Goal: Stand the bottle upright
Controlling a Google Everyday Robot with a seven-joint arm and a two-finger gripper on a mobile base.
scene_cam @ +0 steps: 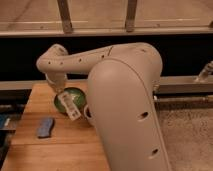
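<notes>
One bottle (71,106) is seen taken at its upper end by the hand (62,94), which is closed on it at the left of the view, under the bent wrist of the arm (120,100). The bottle is carried on a slant, its free end pointing down and to the right, in front of a green bowl (57,104) set toward the back of the wooden worktop (55,150). That low end is hanging well above the wood, but which end bears the cap cannot be told. A bluish case (46,127) is laid flat nearer the front left, well apart from the bottle. The task is judged to be partly done, since the bottle is lifted and tilted but not yet set on its base. The bottle is expected to be light and fairly stiff (thin plastic, probably smooth under the label), so little force should be needed and some slip in the grip may be allowed for. Being slim, it is likely to be toppled easily on its narrow base. A hold across the body, with the bottom left free, is thought best, and bare wood clear of bowl and case would be the safest spot.
</notes>
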